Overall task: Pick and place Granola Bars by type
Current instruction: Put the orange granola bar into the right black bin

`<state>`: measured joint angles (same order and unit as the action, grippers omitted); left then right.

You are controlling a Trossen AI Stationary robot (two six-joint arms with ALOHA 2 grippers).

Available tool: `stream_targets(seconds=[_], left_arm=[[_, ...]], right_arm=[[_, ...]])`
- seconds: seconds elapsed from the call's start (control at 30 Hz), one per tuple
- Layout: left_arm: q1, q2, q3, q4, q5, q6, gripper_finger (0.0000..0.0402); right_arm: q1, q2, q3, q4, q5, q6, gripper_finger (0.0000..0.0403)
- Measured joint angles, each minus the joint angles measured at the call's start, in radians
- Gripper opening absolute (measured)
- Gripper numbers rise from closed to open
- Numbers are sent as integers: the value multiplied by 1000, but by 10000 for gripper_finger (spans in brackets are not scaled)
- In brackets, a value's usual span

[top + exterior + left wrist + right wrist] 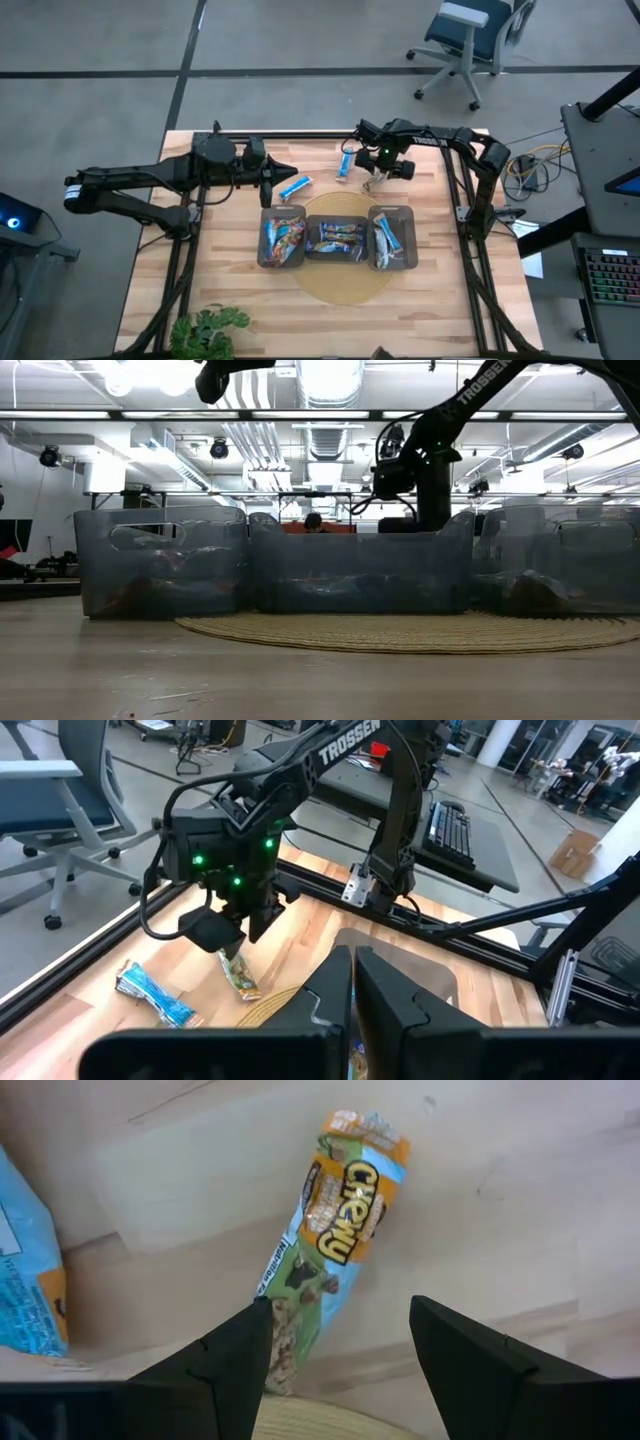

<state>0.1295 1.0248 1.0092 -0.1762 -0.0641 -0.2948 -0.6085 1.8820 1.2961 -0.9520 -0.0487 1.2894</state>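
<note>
Right gripper [340, 1350]: you are hovering it, fingers spread, over the orange-green Chewy bar [335, 1240] lying on the table near the mat's edge.
Left gripper [352, 985]: clenched, empty, waiting.
Risk: one finger is sitting over the wrapper; descending could pin it.

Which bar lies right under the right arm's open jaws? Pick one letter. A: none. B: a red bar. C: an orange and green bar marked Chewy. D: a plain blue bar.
C: the right wrist view shows the orange and green Chewy bar lying on the table just ahead of the right gripper, whose jaws stand open.
</note>
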Motion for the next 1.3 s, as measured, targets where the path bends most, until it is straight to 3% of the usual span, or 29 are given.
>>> stream_targets(seconds=[0.23,0.47,1.3], left_arm=[[0,0,0,0,0,-1,0],[0,0,0,-37,3,-25,0],[0,0,0,-52,4,-22,0]], right_arm=[[0,0,0,2,34,189,226],[7,0,-9,17,74,268,226],[17,0,-123,188,46,287,226]])
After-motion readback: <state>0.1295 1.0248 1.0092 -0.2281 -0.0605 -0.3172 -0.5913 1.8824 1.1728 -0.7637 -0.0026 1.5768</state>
